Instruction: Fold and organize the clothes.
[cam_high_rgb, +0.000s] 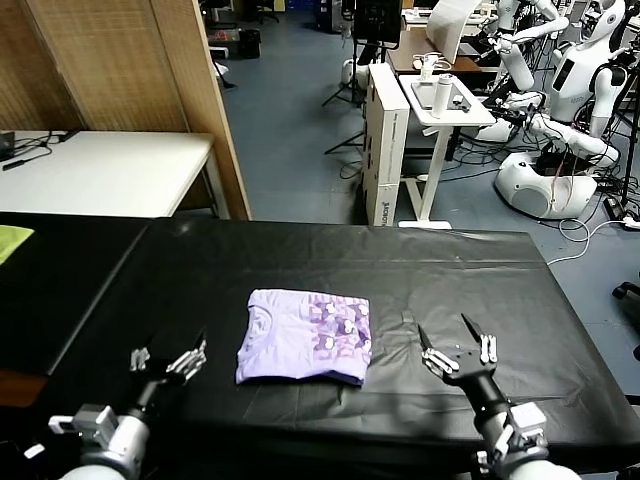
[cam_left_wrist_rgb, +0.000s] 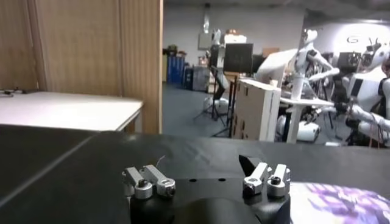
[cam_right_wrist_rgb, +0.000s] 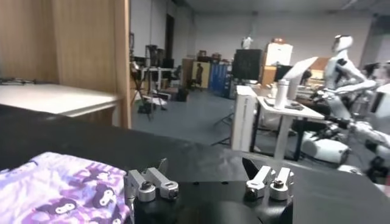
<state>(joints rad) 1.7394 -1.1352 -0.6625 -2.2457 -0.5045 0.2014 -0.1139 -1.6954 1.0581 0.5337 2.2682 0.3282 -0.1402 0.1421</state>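
Observation:
The clothes (cam_high_rgb: 303, 336) are one pale lavender T-shirt, folded into a rough square with its purple-and-white print facing up on the right half. It lies flat on the black table (cam_high_rgb: 450, 270), a little left of the middle. My left gripper (cam_high_rgb: 168, 350) hovers open to the left of the shirt, with nothing between its fingers. On the other side, my right gripper (cam_high_rgb: 446, 335) stands open and empty, clear of the shirt's right edge. The shirt's printed corner (cam_right_wrist_rgb: 61, 195) shows in the right wrist view, and its edge (cam_left_wrist_rgb: 341, 204) in the left wrist view.
A yellow-green cloth (cam_high_rgb: 12, 240) lies at the far left on a second black surface. A white table (cam_high_rgb: 100, 170) and a wooden partition (cam_high_rgb: 130, 60) stand behind. Beyond the table's far edge are a white cart (cam_high_rgb: 440, 100) and parked white robots (cam_high_rgb: 570, 90).

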